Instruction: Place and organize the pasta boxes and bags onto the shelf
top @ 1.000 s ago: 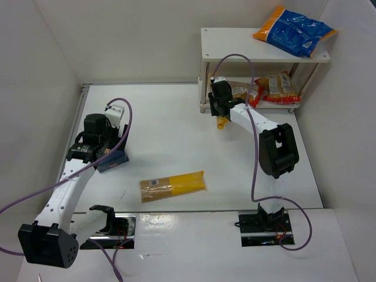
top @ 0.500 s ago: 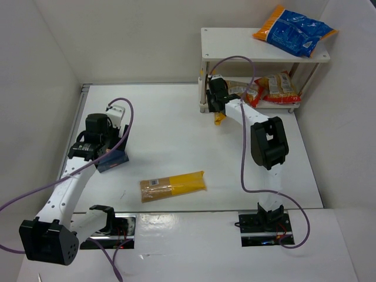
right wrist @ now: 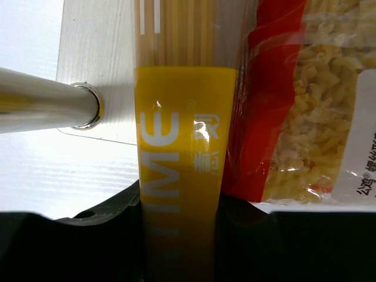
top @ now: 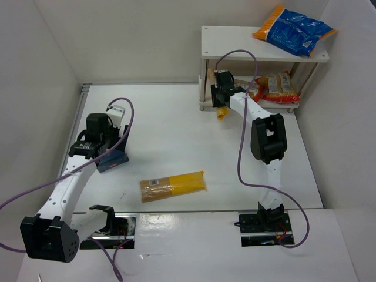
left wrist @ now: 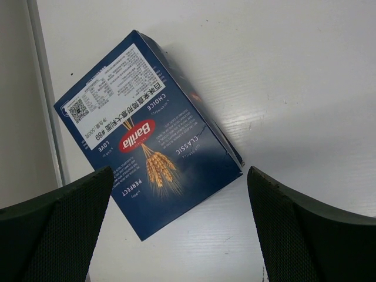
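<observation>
My left gripper point(top: 111, 137) is open, its fingers point(left wrist: 53, 229) spread above the dark-blue pasta box point(left wrist: 150, 138), which lies flat on the table at the left point(top: 113, 159). My right gripper point(top: 221, 101) is shut on a yellow spaghetti packet point(right wrist: 179, 147) and holds it at the left end of the white shelf's lower tier point(top: 291, 103); its tail shows below the gripper point(top: 221, 114). Red-and-yellow bags point(top: 275, 88) lie on that tier, one right beside the packet point(right wrist: 294, 100). The blue-and-orange bag point(top: 295, 29) lies on the top board. A second yellow spaghetti packet point(top: 173, 185) lies mid-table.
The shelf's metal post point(right wrist: 47, 107) stands just left of the held packet. White walls close in the table on the left, back and right. A purple cable point(top: 235, 59) loops over the right arm near the shelf's top board point(top: 235, 44).
My right gripper has moved down and back with the spaghetti packet, pushing it further into the shelf's lower tier. The left arm has hardly moved.
</observation>
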Controlling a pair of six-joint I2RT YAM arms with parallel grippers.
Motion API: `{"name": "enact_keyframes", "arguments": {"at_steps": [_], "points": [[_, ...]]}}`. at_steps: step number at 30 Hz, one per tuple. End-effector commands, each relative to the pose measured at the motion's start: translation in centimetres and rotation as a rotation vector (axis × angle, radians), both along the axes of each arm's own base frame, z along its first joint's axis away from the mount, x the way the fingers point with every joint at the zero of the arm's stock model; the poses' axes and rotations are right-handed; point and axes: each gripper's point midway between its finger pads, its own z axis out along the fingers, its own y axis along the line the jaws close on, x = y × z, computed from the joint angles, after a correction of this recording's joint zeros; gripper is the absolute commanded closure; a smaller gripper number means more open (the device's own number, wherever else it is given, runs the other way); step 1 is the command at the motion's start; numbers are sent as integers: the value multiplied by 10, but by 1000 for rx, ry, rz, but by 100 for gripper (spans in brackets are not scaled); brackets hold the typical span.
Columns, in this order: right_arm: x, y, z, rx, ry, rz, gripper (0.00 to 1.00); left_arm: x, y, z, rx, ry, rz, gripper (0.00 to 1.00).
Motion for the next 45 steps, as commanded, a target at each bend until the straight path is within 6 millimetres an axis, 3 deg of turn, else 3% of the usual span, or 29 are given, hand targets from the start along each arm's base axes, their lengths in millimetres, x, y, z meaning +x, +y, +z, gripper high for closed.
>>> {"name": "enact_keyframes", "arguments": {"at_steps": [1,2,5,14,16,17,19,20,24,29,30,40,45], "points": [[57,-13,118,136,-334,-85,100,3,3,0,10,-13,4,0],[57,-13,109,130,-312,-86,100,3,3,0,10,-13,4,0],[58,-10,122,164,-324,-88,100,3,3,0,10,-13,4,0],[57,-20,130,203,-330,-172,100,3,3,0,10,-13,4,0],[53,-20,135,217,-334,-180,100,3,3,0,10,-13,4,0],[50,-19,125,227,-310,-180,100,3,3,0,10,-13,4,0],[42,-16,136,254,-316,-171,100,3,3,0,10,-13,4,0],[36,-11,128,275,-287,-148,100,3,3,0,10,-13,4,0],[22,1,134,334,-269,-123,100,3,2,0,4,-12,-3,0],[21,8,159,380,-294,-104,100,3,2,0,4,-12,-3,0],[19,9,157,389,-278,-104,100,3,2,0,4,-12,-3,0],[24,18,211,444,-352,-65,100,3,2,0,4,-12,-3,0],[28,19,214,454,-355,-69,100,3,2,0,4,-12,-3,0]]}}
